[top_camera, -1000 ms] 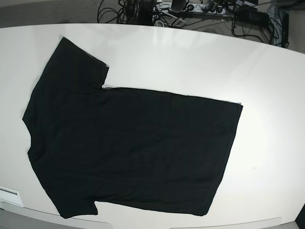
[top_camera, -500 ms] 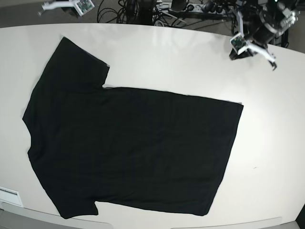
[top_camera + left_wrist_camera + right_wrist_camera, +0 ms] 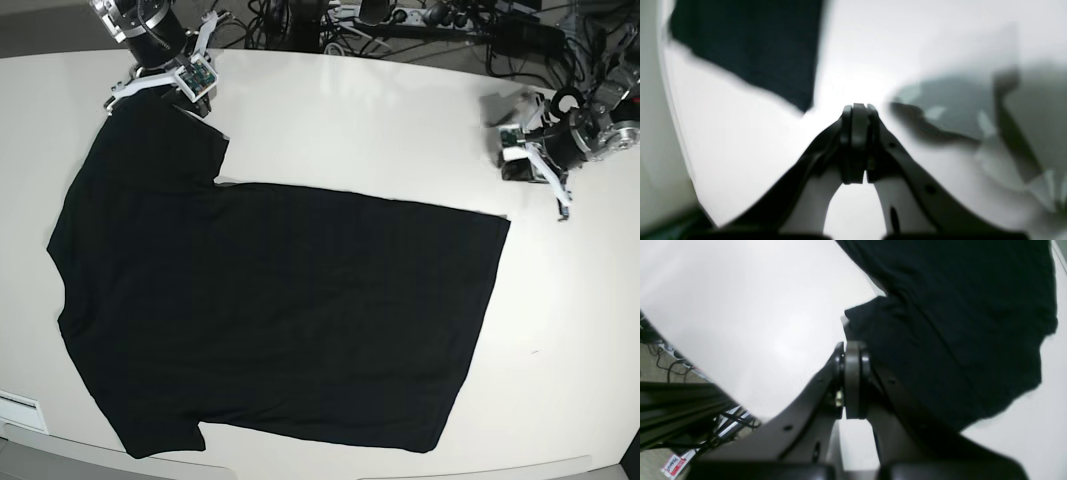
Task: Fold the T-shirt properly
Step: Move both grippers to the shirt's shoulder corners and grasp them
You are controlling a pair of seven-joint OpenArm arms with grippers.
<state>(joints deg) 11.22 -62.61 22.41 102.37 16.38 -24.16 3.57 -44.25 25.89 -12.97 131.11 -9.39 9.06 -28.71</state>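
The black T-shirt [image 3: 280, 300] lies spread flat on the white table [image 3: 380, 130], plain side up, its sleeves at the left and its hem at the right. My right gripper [image 3: 150, 88] hangs at the far left over the edge of the far sleeve. In the right wrist view this gripper [image 3: 853, 346] is shut with nothing between its fingers, and the T-shirt [image 3: 957, 323] lies just past them. My left gripper [image 3: 555, 190] is at the right, off the cloth near the far hem corner. It is shut and empty [image 3: 857, 108], with the T-shirt's corner [image 3: 750, 50] up to its left.
Cables and power strips [image 3: 300, 20] lie on the floor beyond the table's far edge. A white label [image 3: 20, 410] sits at the front left edge. Bare table surrounds the shirt on the right and at the back.
Both arms have come in from the far edge: the right one over the far sleeve, the left one toward the far hem corner. The T-shirt has not moved.
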